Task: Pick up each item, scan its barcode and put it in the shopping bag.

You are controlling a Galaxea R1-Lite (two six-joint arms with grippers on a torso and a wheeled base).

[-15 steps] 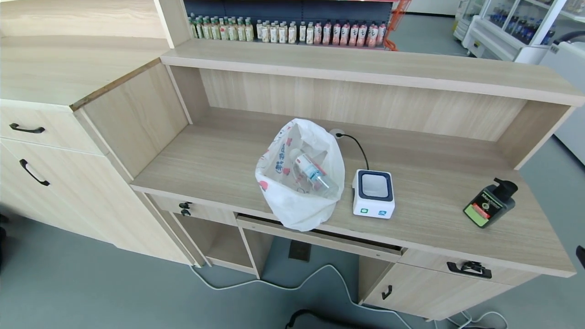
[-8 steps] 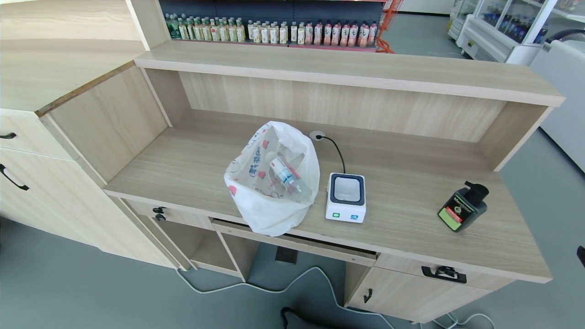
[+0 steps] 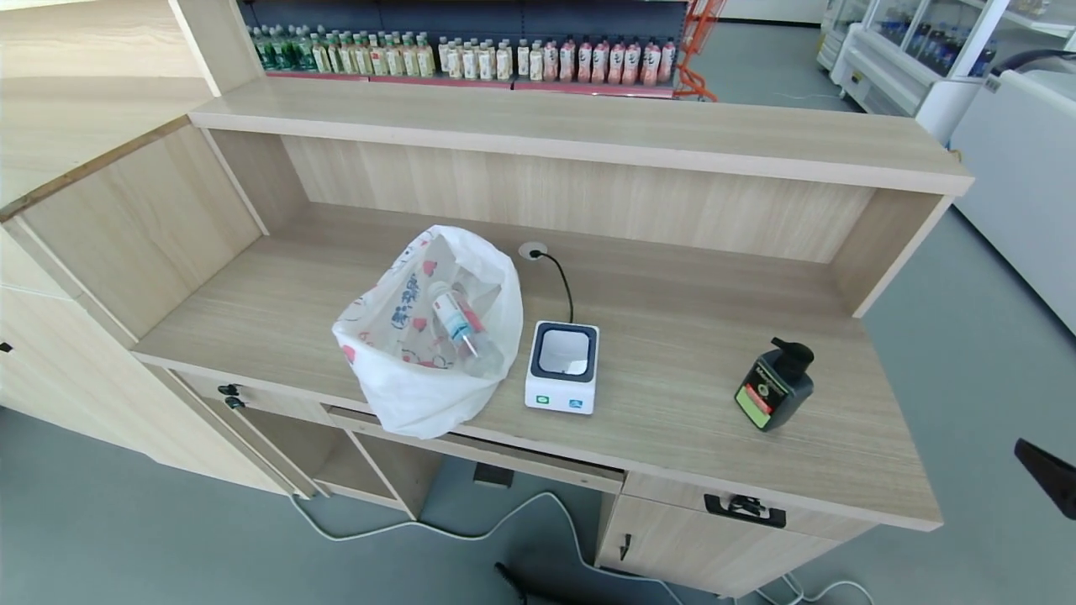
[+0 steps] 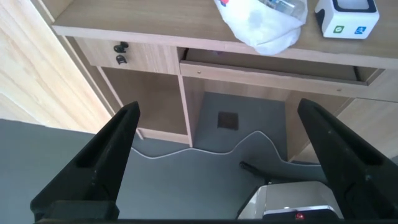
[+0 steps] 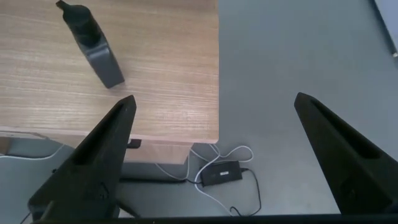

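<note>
The left gripper (image 4: 217, 112) and right gripper (image 5: 214, 106) hang spread wide and empty, while the black pump bottle (image 3: 773, 388) stands near the counter's (image 3: 672, 420) right end, where a glancing grasp could topple it off the edge.

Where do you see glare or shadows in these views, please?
Head view: a pale sheen on the top ledge, light reflected in the scanner window. Left wrist view: the recess under the counter is shaded. Right wrist view: the pump bottle casts only a faint shadow.
</note>
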